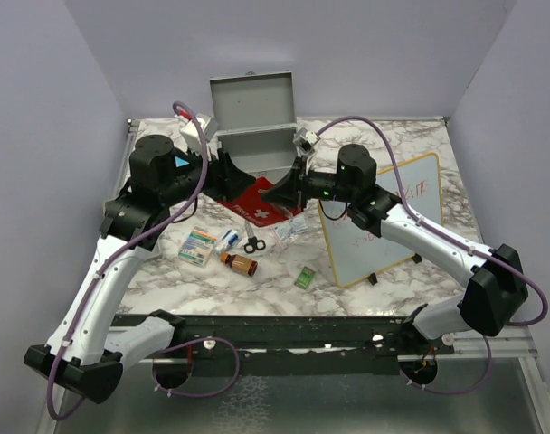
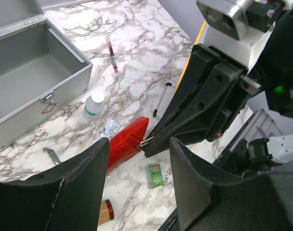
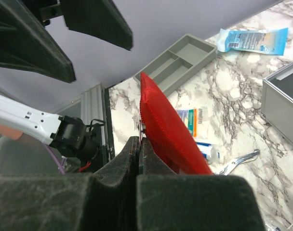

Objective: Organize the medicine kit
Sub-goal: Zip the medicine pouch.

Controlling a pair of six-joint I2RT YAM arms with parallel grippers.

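The medicine kit [image 1: 257,122] is a grey metal box standing open at the back of the table, and its inside looks bare in the left wrist view [image 2: 31,77]. A red zipped pouch [image 1: 260,206] with a white cross hangs tilted in the air in front of it. My right gripper [image 1: 275,193] is shut on the pouch's metal zipper pull [image 3: 142,127] and holds that end up. The pouch also shows in both wrist views [image 2: 125,144] [image 3: 168,130]. My left gripper [image 2: 137,159] is open and empty, hovering just above the pouch and the right gripper's tip.
A medicine carton [image 1: 199,246], tube [image 1: 225,240], scissors [image 1: 251,242], brown bottle [image 1: 240,263], clear packet [image 1: 291,228] and green box [image 1: 305,278] lie near the front. A whiteboard [image 1: 384,217] stands at the right. A white bottle [image 2: 93,106], divided tray [image 3: 178,62] and blue packet [image 3: 252,41] also show.
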